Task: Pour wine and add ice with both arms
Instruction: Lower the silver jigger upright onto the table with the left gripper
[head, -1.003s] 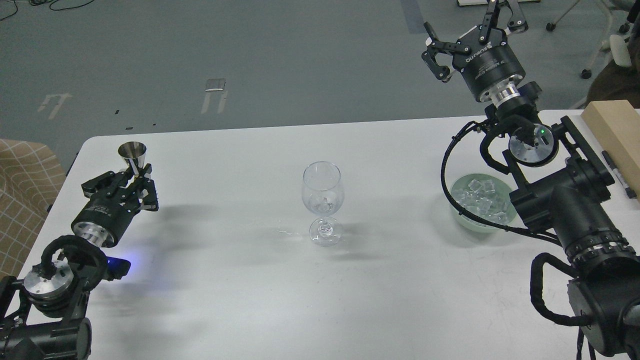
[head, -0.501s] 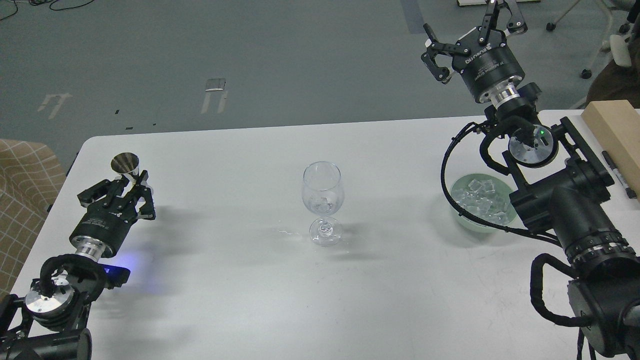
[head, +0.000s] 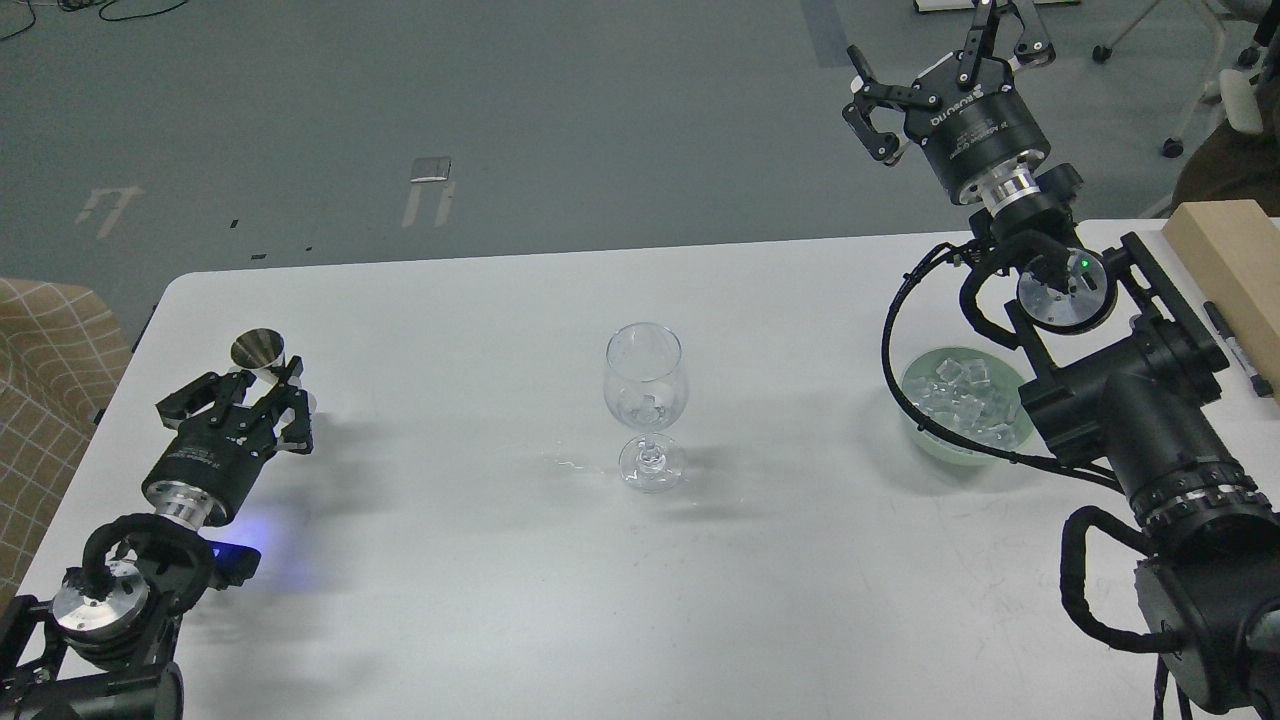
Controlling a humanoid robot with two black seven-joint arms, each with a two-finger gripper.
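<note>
I am seeing a white table on grey floor; my left gripper is pinching a metal cup (right gripper is wide open, holding nothing).

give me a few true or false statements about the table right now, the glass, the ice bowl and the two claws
1. The wine glass stands upright near the middle of the table. True.
2. The bowl of ice sits at the table's left end. False: it is on the right, partly behind the right arm.
3. The right claw is raised with its fingers spread and nothing between them. True.
4. The left claw grips the wine glass. False: it is at the metal cup, far left.
5. The glass is full of red wine. False: only clear contents show.
</note>
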